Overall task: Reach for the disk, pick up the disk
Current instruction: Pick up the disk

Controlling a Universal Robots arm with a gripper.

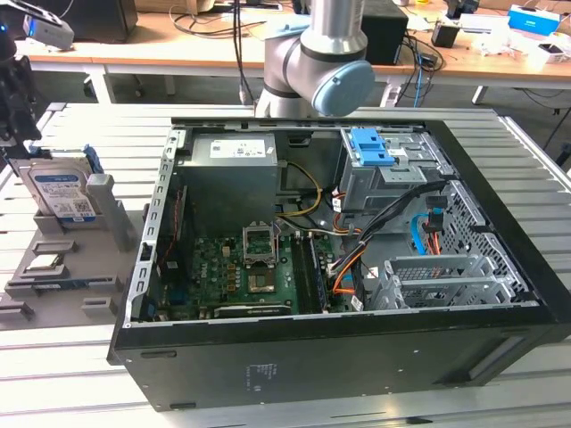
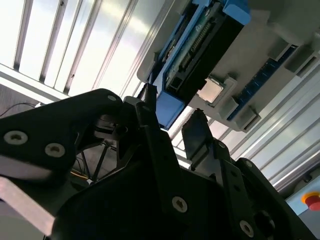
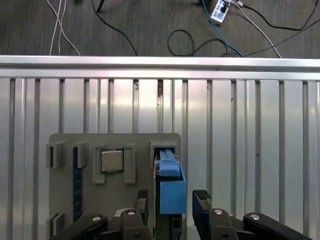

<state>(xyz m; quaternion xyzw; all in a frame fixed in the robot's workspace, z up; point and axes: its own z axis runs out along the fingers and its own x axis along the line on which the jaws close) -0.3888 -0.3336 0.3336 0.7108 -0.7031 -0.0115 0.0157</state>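
Scene: An open computer case (image 1: 339, 267) lay on a slatted metal table (image 1: 71, 374), with the robot arm (image 1: 317, 62) rising behind it.

Disk: The disk (image 1: 61, 192) stood on edge in a slot of a grey fixture (image 1: 107, 214) at the exterior view's left, outside the case (its labelled face was turned towards that camera).

Neighbour: A small square processor chip (image 3: 112, 161) sat in its own pocket on the same fixture, just beside the disk.

Gripper: The gripper (image 3: 171, 200) hovered at the disk's blue-bracketed end with its jaws spread and nothing in its hold. In the first wrist view the fingers (image 3: 201, 202) stood one on each side of the bracket, with a narrow gap on both sides.

Step in hand: The reach looked close to complete, and the grasp was not yet made.

Doing it well: The bracket seemed best kept midway between the fingers, so both would meet its flat sides together and squarely.

Risk: An off-centre squeeze would probably twist the disk against the slot walls or nudge the fixture.
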